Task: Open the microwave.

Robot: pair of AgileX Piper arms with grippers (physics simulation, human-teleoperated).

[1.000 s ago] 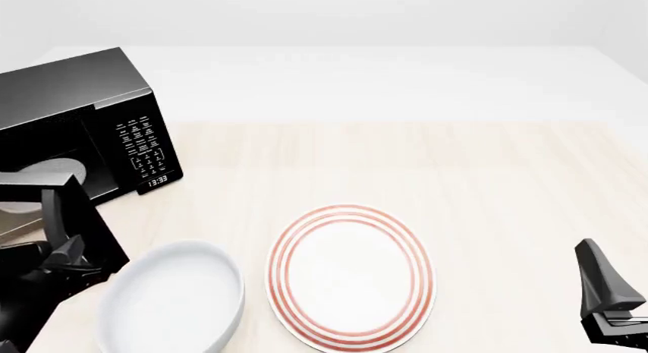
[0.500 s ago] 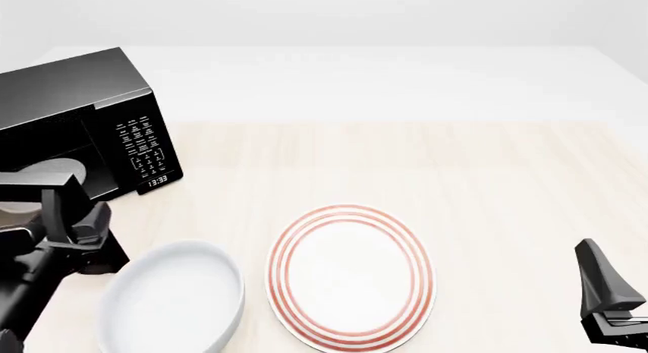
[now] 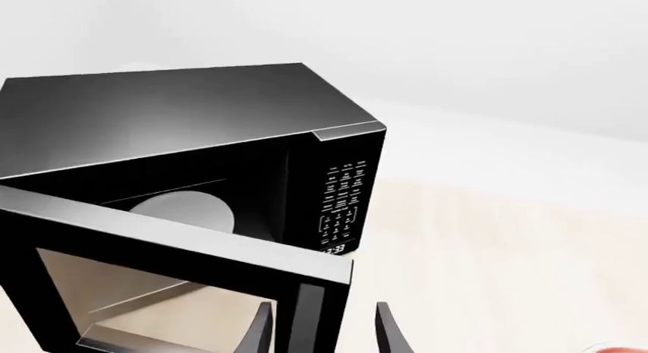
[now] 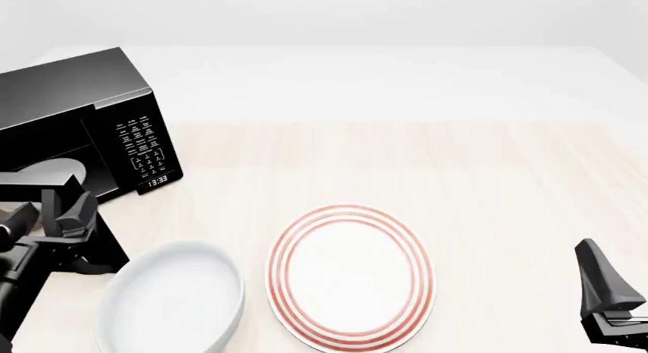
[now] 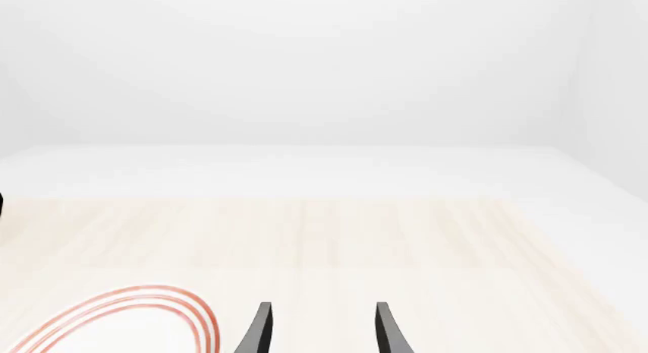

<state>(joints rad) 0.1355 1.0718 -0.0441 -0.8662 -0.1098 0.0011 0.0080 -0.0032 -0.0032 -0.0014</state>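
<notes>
The black microwave (image 4: 71, 102) stands at the table's far left with its door (image 3: 182, 247) swung open toward me. The white turntable (image 3: 187, 212) shows inside, and the keypad (image 4: 142, 144) and clock (image 4: 157, 181) face right. My left gripper (image 4: 76, 209) is at the door's free edge. In the left wrist view the gripper (image 3: 322, 330) has its fingers wide apart on either side of that edge, with a gap on one side. My right gripper (image 4: 605, 281) is open and empty at the front right, seen also in the right wrist view (image 5: 322, 330).
A white bowl (image 4: 172, 300) sits at the front left, close to the open door and my left arm. A white plate with red rings (image 4: 350, 273) lies in the front middle and also shows in the right wrist view (image 5: 132, 323).
My left gripper has moved forward along the open door toward the microwave. The door stays open. The right arm has not moved.
</notes>
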